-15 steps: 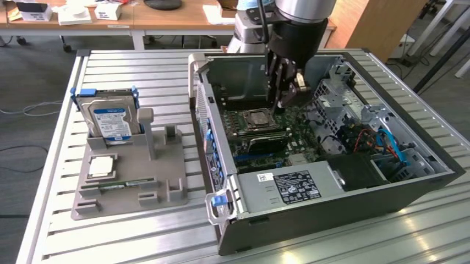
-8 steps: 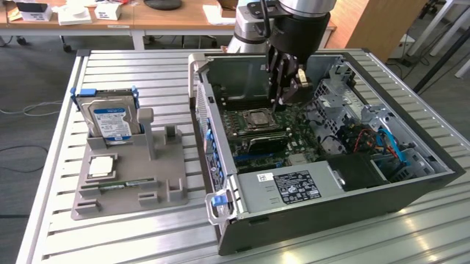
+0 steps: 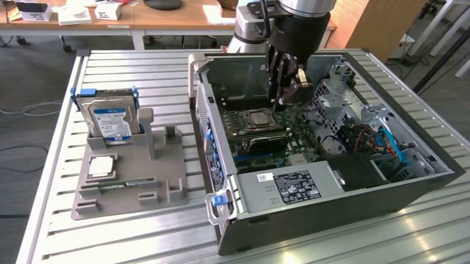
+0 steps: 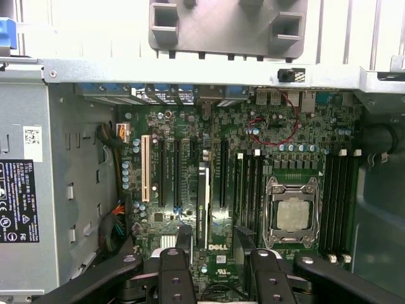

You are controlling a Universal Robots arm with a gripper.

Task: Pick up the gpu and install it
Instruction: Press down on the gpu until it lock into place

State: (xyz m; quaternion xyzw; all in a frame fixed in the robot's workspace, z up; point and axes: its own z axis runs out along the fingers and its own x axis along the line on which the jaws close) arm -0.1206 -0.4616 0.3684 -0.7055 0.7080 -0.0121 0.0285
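Observation:
The gpu (image 4: 204, 202) is a thin dark card seen edge-on, standing upright in an expansion slot of the motherboard (image 4: 285, 136) inside the open computer case (image 3: 331, 214). My gripper (image 4: 213, 244) hovers well above the card's end. Its two dark fingers (image 4: 183, 237) stand apart above the card, with a gap between them, so it is open and holds nothing. In the exterior view the gripper (image 3: 288, 98) hangs high over the board, about level with the case's rim.
The CPU socket (image 4: 292, 212) and memory slots lie beside the card. Left of the case in the exterior view, a grey holder (image 3: 132, 176) carries a silver hard drive (image 3: 110, 118), a processor (image 3: 101, 165) and a green memory stick (image 3: 121, 187). The power supply (image 3: 294, 187) fills the case's near end.

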